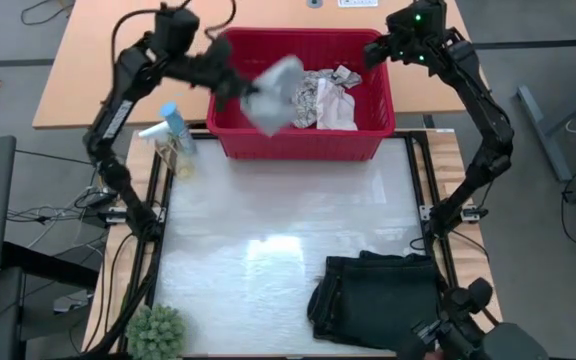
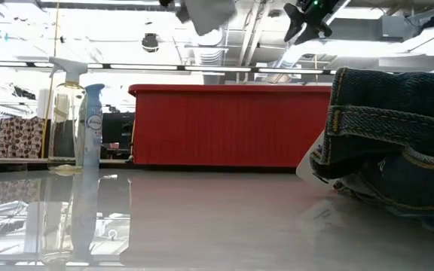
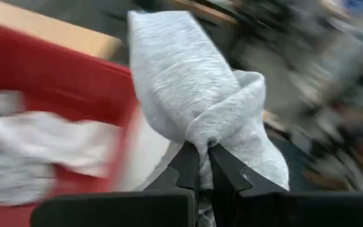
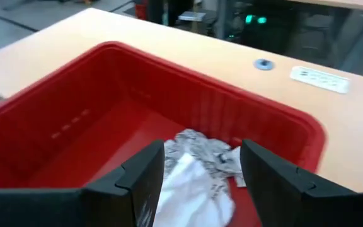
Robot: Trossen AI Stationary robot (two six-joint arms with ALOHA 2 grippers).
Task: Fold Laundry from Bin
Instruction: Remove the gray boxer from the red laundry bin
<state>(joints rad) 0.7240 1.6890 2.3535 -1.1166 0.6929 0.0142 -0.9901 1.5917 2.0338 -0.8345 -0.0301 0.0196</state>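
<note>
My left gripper (image 1: 251, 97) is clenched on a grey cloth (image 1: 276, 92) — the fingers (image 3: 188, 169) pinch a bunched fold of it, and the rest hangs off the tips. It's up in the air over the left half of the red bin (image 1: 368, 142), above the near wall. In the low view the same cloth (image 2: 209, 13) shows high above the bin's rim (image 2: 232, 89), clear of it, not touching.

My right gripper (image 4: 201, 173) is released, jaws about half open, holding nothing. It hovers over the bin's far right corner (image 1: 388, 45), pointing down into it. Between its fingers, farther off, I see the laundry left in the bin: a leaf-patterned cloth (image 4: 200, 148) with a plain white cloth (image 4: 191, 189) lying partly over it. From above both lie in the right half of the bin, patterned piece (image 1: 313, 95) to the left, white piece (image 1: 340, 108) just beside it, touching.

A dark garment (image 1: 378, 295) sits folded on the table's (image 1: 248, 250) near right part — well apart from the bin and from both grippers. It fills the right side of the low view (image 2: 390, 143).

Left of the bin, a spray bottle (image 1: 173, 135) stands near the table's left edge. A small green plant (image 1: 158, 332) sits at the near left corner.
</note>
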